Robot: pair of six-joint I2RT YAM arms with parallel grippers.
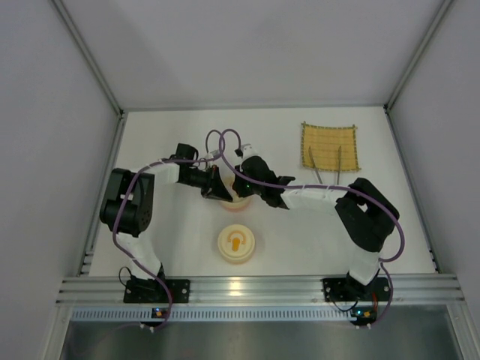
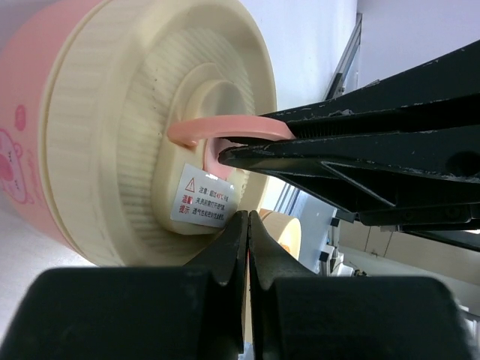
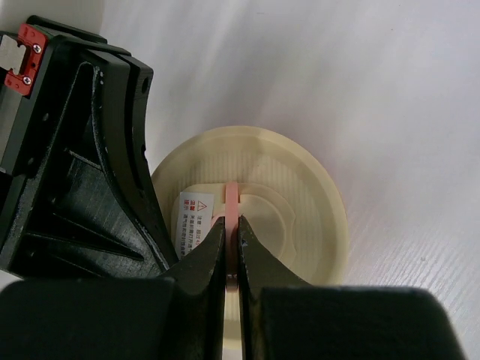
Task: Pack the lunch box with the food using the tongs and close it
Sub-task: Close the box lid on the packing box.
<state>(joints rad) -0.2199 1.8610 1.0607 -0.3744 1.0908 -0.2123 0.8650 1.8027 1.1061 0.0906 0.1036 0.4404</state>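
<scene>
The lunch box (image 1: 238, 204) stands mid-table as a pink stack (image 2: 30, 112) under a cream ribbed lid (image 2: 135, 135) (image 3: 300, 195). The lid carries a thin pink handle (image 3: 232, 196) (image 2: 202, 129). My right gripper (image 3: 231, 225) (image 1: 241, 184) is shut on that handle from above. My left gripper (image 2: 247, 217) (image 1: 222, 190) is shut and empty, with its tips just beside the lid's white label. The silver tongs (image 1: 339, 161) lie on the yellow mat (image 1: 328, 142) at the back right. No food shows for certain.
A second cream round piece (image 1: 237, 244) lies nearer the arm bases, with an orange shape at its centre; I cannot tell whether that is food. The left gripper's fingers (image 3: 112, 187) crowd the lid's left side. White walls enclose the table.
</scene>
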